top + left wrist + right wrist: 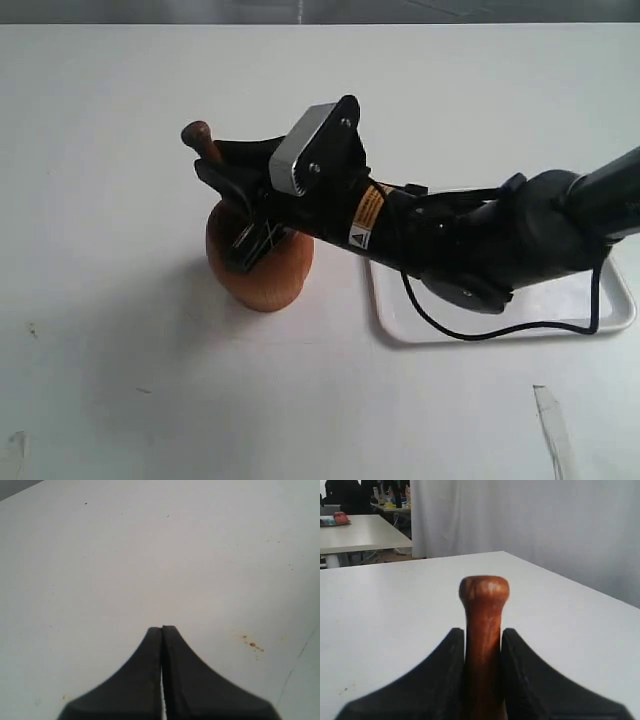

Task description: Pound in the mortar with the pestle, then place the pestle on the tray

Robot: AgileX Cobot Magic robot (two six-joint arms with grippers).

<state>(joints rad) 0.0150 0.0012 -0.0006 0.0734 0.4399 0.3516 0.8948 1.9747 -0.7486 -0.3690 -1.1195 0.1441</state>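
Right end effector pinches the pestle on its thin shaft, just below the knob, which stands clear above the fingertips. The pestle's lower part is hidden behind the fingers, directly over the mouth of the mortar. The mortar stands on the desk, beside the tray. Left end effector is pressed together over bare desk, holding nothing.
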